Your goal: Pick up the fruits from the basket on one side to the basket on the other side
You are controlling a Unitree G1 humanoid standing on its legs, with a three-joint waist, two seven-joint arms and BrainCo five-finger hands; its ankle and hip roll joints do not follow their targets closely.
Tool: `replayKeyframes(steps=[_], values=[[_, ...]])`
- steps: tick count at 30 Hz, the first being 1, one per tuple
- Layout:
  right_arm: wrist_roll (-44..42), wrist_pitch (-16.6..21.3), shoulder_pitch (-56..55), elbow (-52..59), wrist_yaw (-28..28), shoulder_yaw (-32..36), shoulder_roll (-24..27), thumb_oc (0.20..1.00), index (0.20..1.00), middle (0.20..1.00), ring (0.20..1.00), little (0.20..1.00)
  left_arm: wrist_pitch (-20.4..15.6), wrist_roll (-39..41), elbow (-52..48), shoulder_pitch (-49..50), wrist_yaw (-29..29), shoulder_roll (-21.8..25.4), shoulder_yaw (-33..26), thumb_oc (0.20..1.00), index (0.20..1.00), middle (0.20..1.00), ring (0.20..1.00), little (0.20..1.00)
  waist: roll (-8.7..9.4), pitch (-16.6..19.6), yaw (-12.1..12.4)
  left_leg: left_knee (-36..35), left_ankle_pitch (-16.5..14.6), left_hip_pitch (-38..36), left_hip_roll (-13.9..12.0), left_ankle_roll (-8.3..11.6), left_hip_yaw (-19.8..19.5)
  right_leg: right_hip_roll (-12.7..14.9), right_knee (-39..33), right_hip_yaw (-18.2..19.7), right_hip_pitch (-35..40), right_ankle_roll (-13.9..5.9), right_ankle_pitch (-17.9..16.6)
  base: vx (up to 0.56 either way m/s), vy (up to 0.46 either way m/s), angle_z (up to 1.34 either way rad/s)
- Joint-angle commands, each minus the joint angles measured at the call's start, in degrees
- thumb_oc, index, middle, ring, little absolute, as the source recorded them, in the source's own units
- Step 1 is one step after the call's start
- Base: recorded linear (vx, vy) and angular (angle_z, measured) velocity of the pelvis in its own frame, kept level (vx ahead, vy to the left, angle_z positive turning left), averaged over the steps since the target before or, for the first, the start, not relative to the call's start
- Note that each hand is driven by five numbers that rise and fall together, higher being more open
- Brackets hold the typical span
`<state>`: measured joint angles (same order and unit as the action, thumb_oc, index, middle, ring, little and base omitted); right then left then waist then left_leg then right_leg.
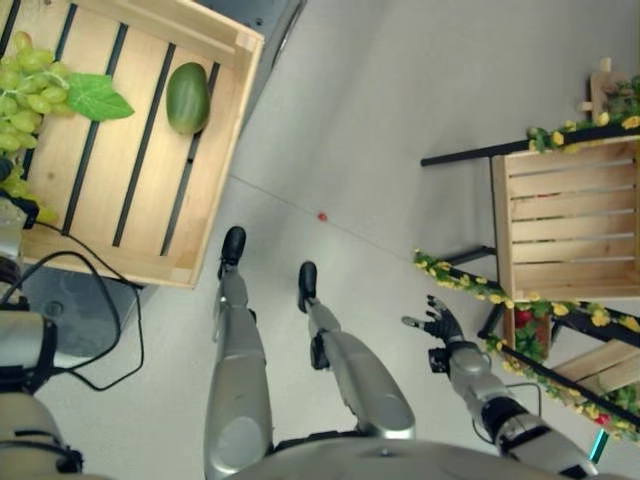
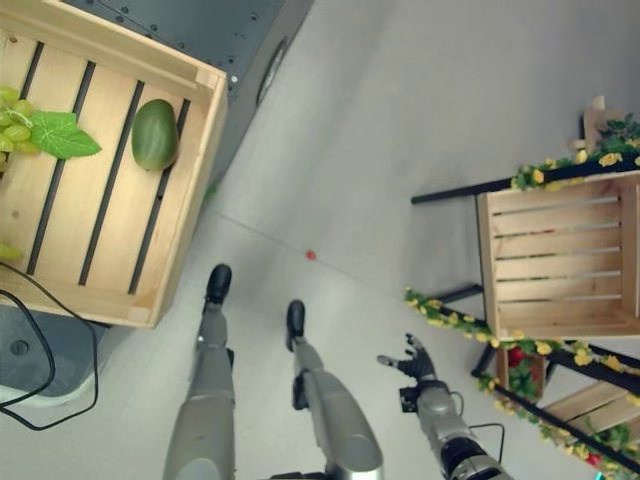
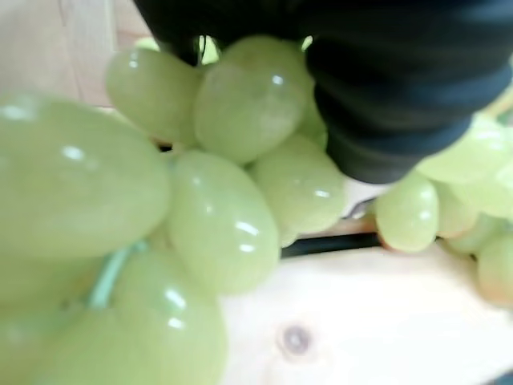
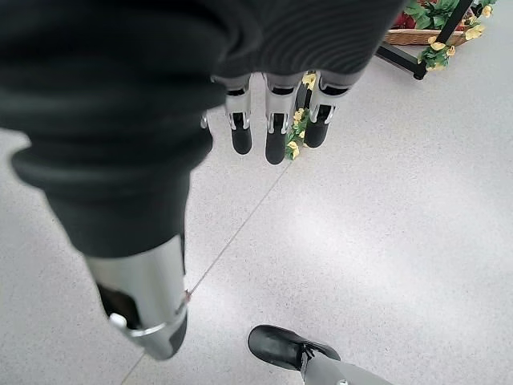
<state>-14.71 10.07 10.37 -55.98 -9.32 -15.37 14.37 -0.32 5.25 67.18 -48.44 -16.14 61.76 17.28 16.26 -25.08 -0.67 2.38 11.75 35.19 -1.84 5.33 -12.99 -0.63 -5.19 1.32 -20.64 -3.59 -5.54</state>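
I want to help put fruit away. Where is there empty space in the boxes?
The right crate shows bare slats all over. In the left crate, the slats are free between the grapes and the green melon, and toward its near edge. It is crowded around the grapes, by the left hand.

Slatted crate (image 1: 215, 170): pale unfinished wood, matt, knot visible. Inside it, grapes (image 3: 216, 216): smooth, glossy green skins; watermelon (image 1: 187, 97): smooth, dull sheen. Floor (image 4: 385, 241) beside the crate: speckled, matt. Second crate (image 2: 560, 265): same bare wood.
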Motion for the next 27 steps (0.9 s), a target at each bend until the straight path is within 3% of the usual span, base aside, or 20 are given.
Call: replayKeyframes(steps=[1,8,13,21,27], values=[[0.55,0.86,-5.99,2.47,-1.0,1.66,5.14,1.0,1.0,1.0,1.0,1.0,-3.47,-3.6,-5.12,2.24,1.36,-1.24,2.47,0.2,0.2,0.2,0.2,0.2,-2.72,1.91,-1.58,-7.12,-4.07,-7.03,0.67,-2.27,-0.68,3.74,0.31,2.03,-1.76,-5.55,-1.56,0.0,-0.001,-0.08],[1.19,0.9,-7.57,2.0,-0.07,3.07,5.47,1.0,1.0,1.0,1.0,1.0,-5.3,-3.32,-15.71,5.14,1.39,2.76,1.1,0.2,0.2,0.2,0.2,0.2,-5.42,2.5,-0.49,-7.26,-4.22,-8.15,1.74,-2.44,-0.49,4.21,0.32,1.61,-0.68,-5.48,-1.22,0.0,0.001,-0.04],[1.82,0.26,-8.06,-0.5,0.87,4.1,5.51,1.0,1.0,1.0,1.0,1.0,-7.2,-3.52,-28.0,7.94,2.1,6.37,-0.19,0.2,0.2,0.2,0.2,0.2,-8.85,3.46,0.71,-7.38,-4.36,-9.49,2.93,-2.61,-0.37,5.01,0.35,1.36,0.65,-5.44,-0.96,0.0,0.003,0.02],[2.61,-0.44,-8.32,-2.39,2.13,4.57,5.46,1.0,1.0,1.0,1.0,1.0,-8.81,-3.24,-38.95,14.42,4.26,8.44,-3.93,0.2,0.2,0.2,0.2,0.2,-11.2,4.98,1.09,-7.38,-4.76,-11.49,3.95,-2.99,0.07,5.73,0.63,1.63,2.33,-5.36,-0.46,0.0,0.007,0.04],[3.88,-0.55,-8.63,-0.38,2.99,4.85,6.9,1.0,1.0,1.0,1.0,1.0,-10.17,-3.69,-48.07,15.09,7.47,12.24,-2.53,0.2,0.2,0.2,0.2,0.2,-13.37,6.95,0.73,-7.38,-5.37,-13.85,4.88,-3.33,0.64,6.34,0.85,2.22,4.25,-5.39,-0.01,0.0,0.0,0.0]])
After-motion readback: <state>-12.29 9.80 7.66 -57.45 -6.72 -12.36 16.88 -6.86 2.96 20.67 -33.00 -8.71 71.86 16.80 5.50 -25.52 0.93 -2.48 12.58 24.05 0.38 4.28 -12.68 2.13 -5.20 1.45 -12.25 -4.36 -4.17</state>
